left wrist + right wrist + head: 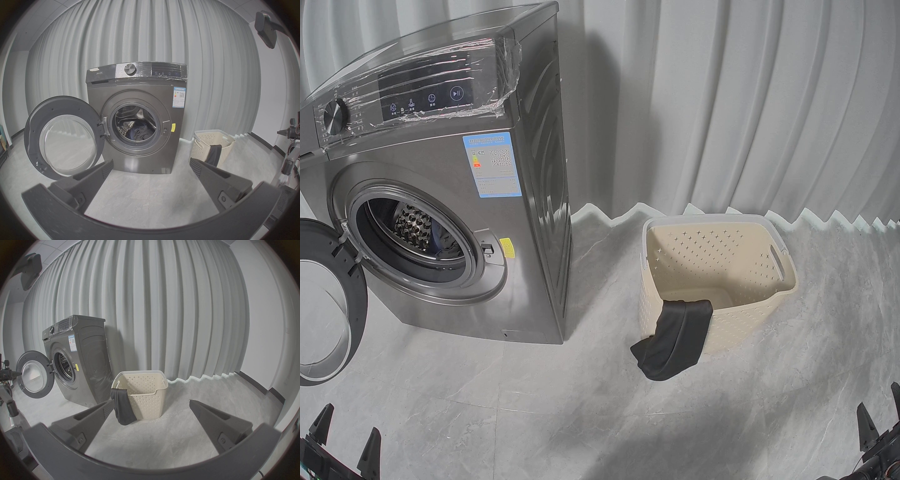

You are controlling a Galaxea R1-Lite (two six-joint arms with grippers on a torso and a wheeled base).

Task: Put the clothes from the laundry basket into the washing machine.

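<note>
A grey front-loading washing machine (pixel 456 187) stands on the left with its round door (pixel 325 306) swung wide open. Dark clothes (pixel 137 132) lie inside the drum. To its right sits a cream perforated laundry basket (pixel 731 250). A black garment (pixel 675 337) hangs over the basket's near rim, reaching the floor. My left gripper (pixel 347 434) is open and empty at the bottom left, far from the machine (pixel 137 115). My right gripper (pixel 881 412) is open and empty at the bottom right, well short of the basket (pixel 143 390) and the garment (pixel 123 407).
White pleated curtains (pixel 737 106) line the back wall. Pale marble floor (pixel 569 400) lies open between the grippers, the machine and the basket. The open door juts out over the floor at the left.
</note>
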